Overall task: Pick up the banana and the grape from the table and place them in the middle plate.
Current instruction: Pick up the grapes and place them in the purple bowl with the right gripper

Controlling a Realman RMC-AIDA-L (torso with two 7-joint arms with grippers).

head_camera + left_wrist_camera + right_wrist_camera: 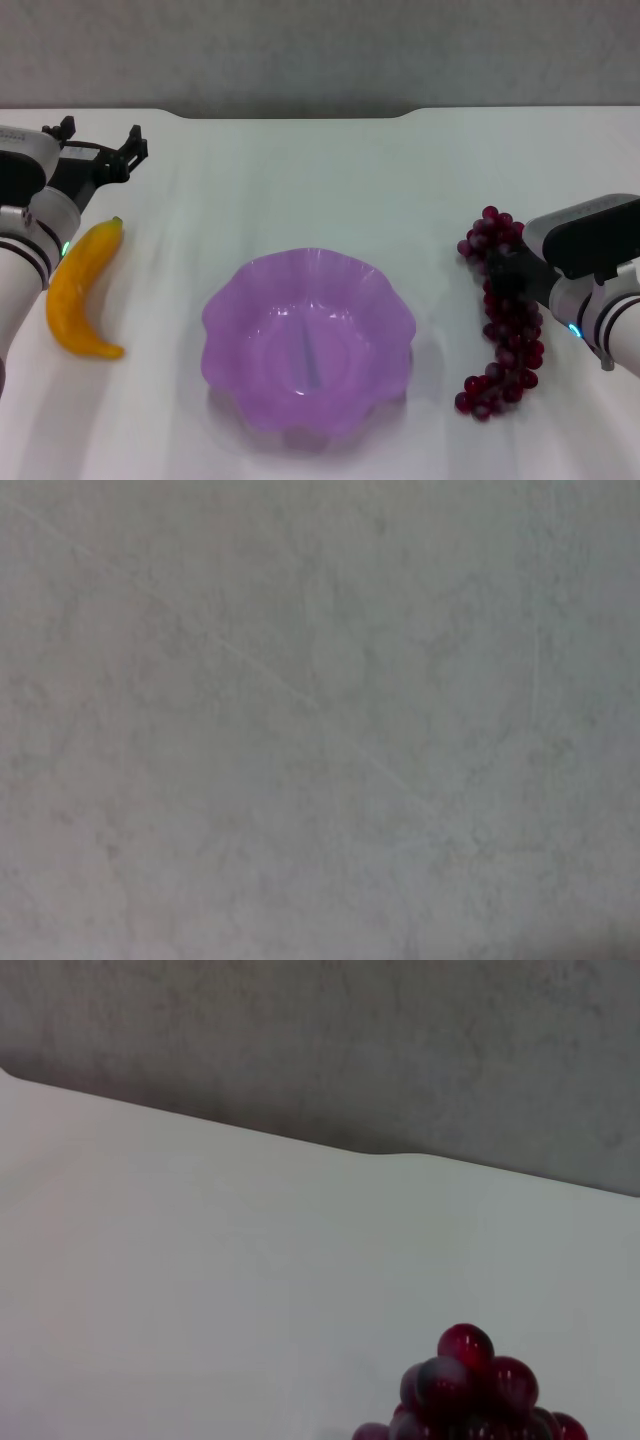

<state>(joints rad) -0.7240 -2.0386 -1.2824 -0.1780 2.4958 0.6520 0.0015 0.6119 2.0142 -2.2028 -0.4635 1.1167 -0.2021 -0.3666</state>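
Purple middle plate (308, 352) empty, flanked for one-arm reach each. My left gripper (100, 150), fingers spread and empty, sits beyond banana (82, 290); right gripper (512, 275) over grape (503, 318), grip unreadable.

- A lab-style test bench: a plain white table (320, 180) with a rounded far edge.
- Beyond both grippers, only a bare grey wall (320, 50).

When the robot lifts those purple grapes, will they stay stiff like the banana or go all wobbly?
Probably wobbly. The grape bunch is many small round berries in a long, bent string on the table, so its ends would likely droop. Loose berries might drop off and roll. The right gripper is over the bunch near its far end, grip unreadable; a middle grip should sag least. The left gripper is beyond the banana.
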